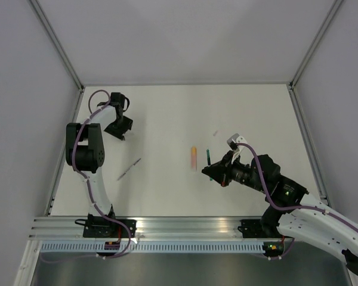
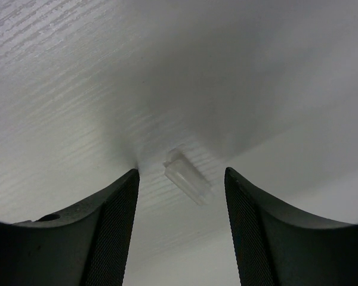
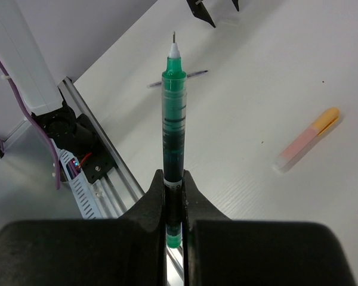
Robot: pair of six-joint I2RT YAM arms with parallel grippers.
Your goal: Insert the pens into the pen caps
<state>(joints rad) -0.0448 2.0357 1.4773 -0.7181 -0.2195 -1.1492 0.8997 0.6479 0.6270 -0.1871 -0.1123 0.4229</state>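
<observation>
My right claw (image 3: 174,179) is squeezing tight on the dark green pen (image 3: 174,131), both jaws pressing the barrel from either side with no gap showing. The pen is sticking out well past the fingertips. Its fine tip with a white collar is pointing away from me toward the back edge of the table (image 3: 256,71), and a short green end is showing down between the jaws. To the left of it, well apart, the orange-pink pen (image 3: 305,140) is lying flat on the white surface, its orange end farther from my claw. Farther to the left, the thin grey pen (image 1: 129,169) is lying on its own.

My left claw (image 2: 180,174) is hanging low over the far left of the table with its jaws standing apart, gripping nothing. Between them a short, clear pale pen cap (image 2: 188,185) is lying on its side, slanted across the gap. Neither jaw is touching it, and bare table is showing on each side. From overhead, this claw is sitting well away from the right one, with the thin grey pen lying between it and the aluminium rail (image 1: 185,226) at the near edge.
</observation>
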